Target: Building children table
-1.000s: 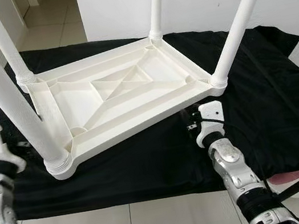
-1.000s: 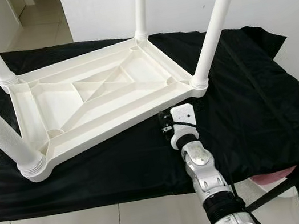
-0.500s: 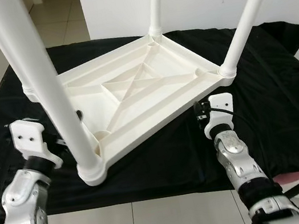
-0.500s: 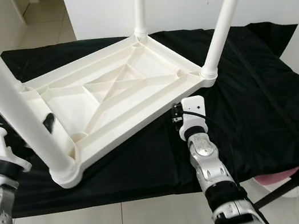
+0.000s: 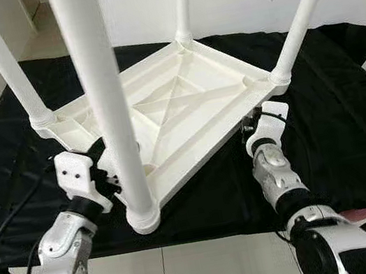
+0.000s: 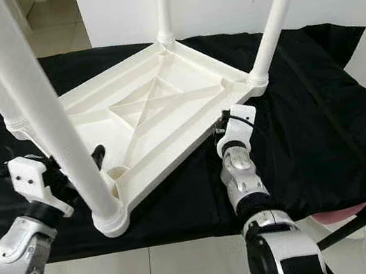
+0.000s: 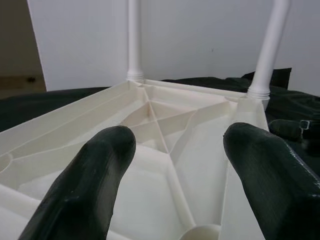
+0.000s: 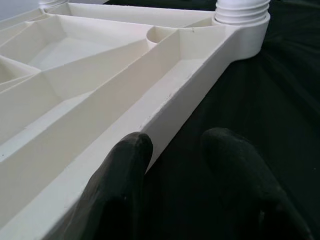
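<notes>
Fingers, left gripper [image 7: 175, 175]: your two black pads stand wide apart, holding nothing, the table's ribbed underside between and beyond them.
Fingers, right gripper [image 8: 185, 175]: parted, empty; one finger [image 8: 122, 172] touches the rim, the other sits outside on the cloth.
Table [image 5: 179, 113]: white, upside down, four legs up, lying askew between your two grippers.
Near leg [image 5: 113, 121]: stands just beside your left fingers.
Black cloth [image 5: 335, 117]: loose and wrinkled under the table and your right fingers.
Risk, slip: you could skid the rim off one smooth finger.
Risk, snag: your outer right finger may drag the cloth.
Risk, tilt: uneven pushes may tip it, since tall legs raise the weight.
</notes>
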Tool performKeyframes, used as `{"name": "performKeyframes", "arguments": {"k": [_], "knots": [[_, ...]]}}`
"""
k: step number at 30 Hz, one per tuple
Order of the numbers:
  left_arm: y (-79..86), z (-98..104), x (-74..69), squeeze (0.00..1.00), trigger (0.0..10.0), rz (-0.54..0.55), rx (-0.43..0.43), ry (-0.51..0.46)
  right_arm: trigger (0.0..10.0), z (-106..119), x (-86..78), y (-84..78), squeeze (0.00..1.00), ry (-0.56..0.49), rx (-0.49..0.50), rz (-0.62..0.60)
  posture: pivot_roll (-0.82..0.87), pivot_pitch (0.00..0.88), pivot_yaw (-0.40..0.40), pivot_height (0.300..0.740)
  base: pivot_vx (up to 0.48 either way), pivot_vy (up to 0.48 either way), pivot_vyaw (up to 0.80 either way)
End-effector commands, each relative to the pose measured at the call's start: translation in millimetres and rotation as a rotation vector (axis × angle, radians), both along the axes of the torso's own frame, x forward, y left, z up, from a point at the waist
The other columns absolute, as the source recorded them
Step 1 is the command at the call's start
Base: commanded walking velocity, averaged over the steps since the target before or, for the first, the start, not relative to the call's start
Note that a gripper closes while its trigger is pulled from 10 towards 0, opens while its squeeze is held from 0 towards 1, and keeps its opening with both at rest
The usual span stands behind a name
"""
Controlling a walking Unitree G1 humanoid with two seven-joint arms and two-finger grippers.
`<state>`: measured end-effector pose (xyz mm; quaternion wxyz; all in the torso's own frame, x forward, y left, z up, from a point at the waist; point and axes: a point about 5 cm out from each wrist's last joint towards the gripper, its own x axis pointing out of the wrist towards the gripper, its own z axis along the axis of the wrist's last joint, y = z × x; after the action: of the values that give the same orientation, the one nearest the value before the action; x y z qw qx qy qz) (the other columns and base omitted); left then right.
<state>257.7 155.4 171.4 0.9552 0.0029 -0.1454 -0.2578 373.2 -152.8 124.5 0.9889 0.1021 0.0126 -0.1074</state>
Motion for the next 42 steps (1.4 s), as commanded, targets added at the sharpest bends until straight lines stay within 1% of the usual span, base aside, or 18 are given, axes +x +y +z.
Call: {"name": "performKeyframes", "arguments": {"k": [1, 4, 8, 12, 18, 20, 21, 23, 24, 25, 26, 28, 33, 36, 38, 40, 41, 42], "knots": [[-6.6, -1, -2.4, 0.00, 10.0, -0.038, -0.001, 0.013, 10.0, -7, -0.1, 3.5, 0.00, 0.037, 0.022, 0.004, 0.08, 0.045, -0.008, 0.740, 0.000, 0.000, 0.00], [-15.3, 0, -8.0, 0.00, 10.0, -0.092, -0.005, 0.025, 10.0, -3, 6.0, 8.1, 0.00, 0.055, 0.030, 0.027, 0.08, 0.051, -0.005, 0.740, 0.000, 0.000, 0.00], [-18.4, -1, -10.2, 0.00, 10.0, -0.108, -0.007, 0.035, 10.0, -2, 8.1, 10.5, 0.00, 0.061, 0.028, 0.042, 0.08, 0.052, -0.001, 0.740, 0.000, 0.000, 0.00], [-28.5, 1, -14.5, 0.00, 10.0, -0.139, -0.022, 0.043, 10.0, 3, 13.7, 22.8, 0.00, 0.071, 0.039, 0.139, 0.08, 0.053, 0.001, 0.740, 0.000, 0.000, 0.00], [-34.4, 3, -15.6, 0.00, 10.0, -0.157, -0.033, 0.044, 10.0, 7, 16.6, 33.0, 0.00, 0.069, 0.035, 0.210, 0.09, 0.054, -0.001, 0.740, 0.000, 0.000, 0.00], [-36.6, 5, -15.5, 0.00, 10.0, -0.163, -0.036, 0.039, 10.0, 10, 17.8, 42.3, 0.00, 0.066, 0.027, 0.268, 0.09, 0.055, 0.000, 0.740, 0.000, 0.000, 0.00], [-36.6, 5, -15.5, 0.00, 10.0, -0.163, -0.036, 0.039, 10.0, 10, 17.8, 42.3, 0.00, 0.066, 0.027, 0.268, 0.09, 0.055, 0.000, 0.740, 0.000, 0.000, 0.00], [-40.0, 7, -15.1, 0.00, 10.0, -0.173, -0.047, 0.036, 10.0, 11, 18.0, 55.4, 0.00, 0.073, 0.021, 0.347, 0.09, 0.058, 0.001, 0.740, 0.000, 0.000, 0.00], [-40.0, 7, -15.1, 0.00, 10.0, -0.173, -0.047, 0.036, 10.0, 11, 18.0, 55.4, 0.00, 0.073, 0.021, 0.347, 0.09, 0.058, 0.001, 0.740, 0.000, 0.000, 0.00], [-41.5, 8, -15.3, 0.00, 10.0, -0.178, -0.049, 0.036, 10.0, 13, 18.1, 60.0, 0.00, 0.070, 0.001, 0.373, 0.08, 0.058, 0.001, 0.740, 0.000, 0.000, 0.00], [-41.5, 8, -15.3, 0.00, 10.0, -0.178, -0.049, 0.036, 10.0, 13, 18.1, 60.0, 0.00, 0.070, 0.001, 0.373, 0.08, 0.058, 0.001, 0.740, 0.000, 0.000, 0.00], [-44.2, 9, -15.9, 0.00, 10.0, -0.187, -0.050, 0.039, 10.0, 15, 18.2, 66.8, 0.00, 0.065, -0.035, 0.408, 0.08, 0.061, 0.003, 0.740, 0.000, 0.000, 0.00], [-48.4, 9, -16.8, 0.00, 10.0, -0.197, -0.054, 0.040, 10.0, 17, 19.7, 66.0, 0.00, 0.065, -0.039, 0.402, 0.08, 0.062, 0.006, 0.740, 0.000, 0.000, 0.00], [-50.0, 9, -15.2, 0.00, 10.0, -0.185, -0.045, 0.038, 10.0, 23, 22.4, 48.4, 0.00, 0.015, -0.042, 0.311, 0.08, 0.065, -0.001, 0.740, 0.000, 0.000, 0.00], [-50.0, 9, -15.2, 0.00, 10.0, -0.185, -0.045, 0.038, 10.0, 23, 22.4, 48.4, 0.00, 0.015, -0.042, 0.311, 0.08, 0.065, -0.001, 0.740, 0.000, 0.000, 0.00], [-48.0, 9, -13.6, 0.00, 10.0, -0.167, -0.044, 0.037, 10.0, 25, 21.7, 41.2, 0.00, -0.030, -0.032, 0.301, 0.07, 0.069, -0.005, 0.740, 0.000, 0.000, 0.00], [-48.0, 9, -13.6, 0.00, 10.0, -0.167, -0.044, 0.037, 10.0, 25, 21.7, 41.2, 0.00, -0.030, -0.032, 0.301, 0.07, 0.069, -0.005, 0.740, 0.000, 0.000, 0.00], [-45.2, 8, -11.8, 0.00, 10.0, -0.150, -0.035, 0.037, 10.0, 24, 20.3, 36.0, 0.00, -0.060, -0.038, 0.307, 0.07, 0.069, -0.005, 0.740, 0.000, 0.000, 0.00]]}}
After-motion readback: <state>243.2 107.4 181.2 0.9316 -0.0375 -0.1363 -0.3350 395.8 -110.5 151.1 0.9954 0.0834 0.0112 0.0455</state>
